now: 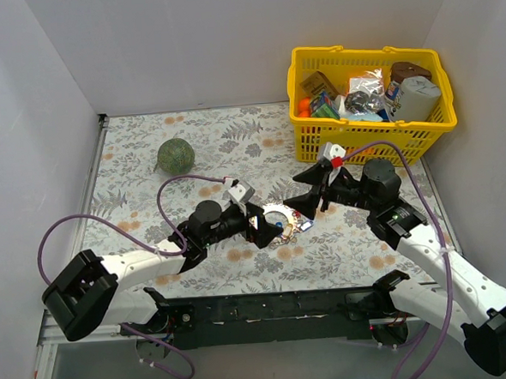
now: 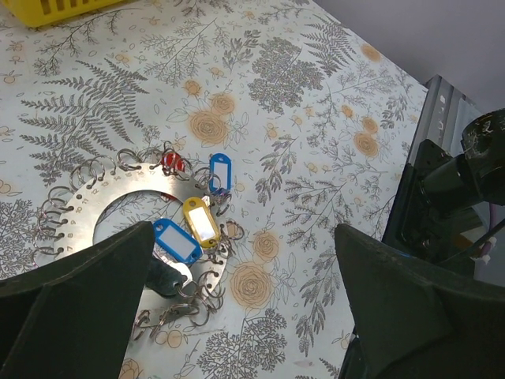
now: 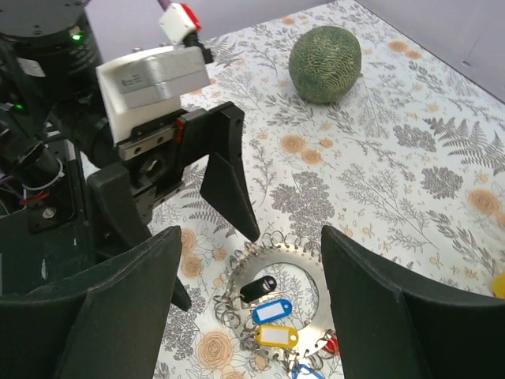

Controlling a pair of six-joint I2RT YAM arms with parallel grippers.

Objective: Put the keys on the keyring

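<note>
The keyring point(image 1: 276, 212), a wide grey metal ring with small split rings round its rim, lies flat on the floral mat. Keys with plastic heads lie on its band: black point(image 3: 258, 288), blue point(image 3: 272, 310), yellow point(image 3: 276, 337) and red point(image 3: 332, 344). In the left wrist view the keyring point(image 2: 83, 207) holds the yellow point(image 2: 201, 222), blue point(image 2: 177, 241) and red point(image 2: 172, 162) heads. My left gripper point(image 1: 259, 224) is open and empty at the ring's left edge. My right gripper point(image 1: 309, 193) is open and empty, just right of and above the ring.
A green ball point(image 1: 175, 154) sits at the back left of the mat. A yellow basket point(image 1: 374, 135) full of packets stands at the back right, close behind my right arm. White walls close in on the left, back and right.
</note>
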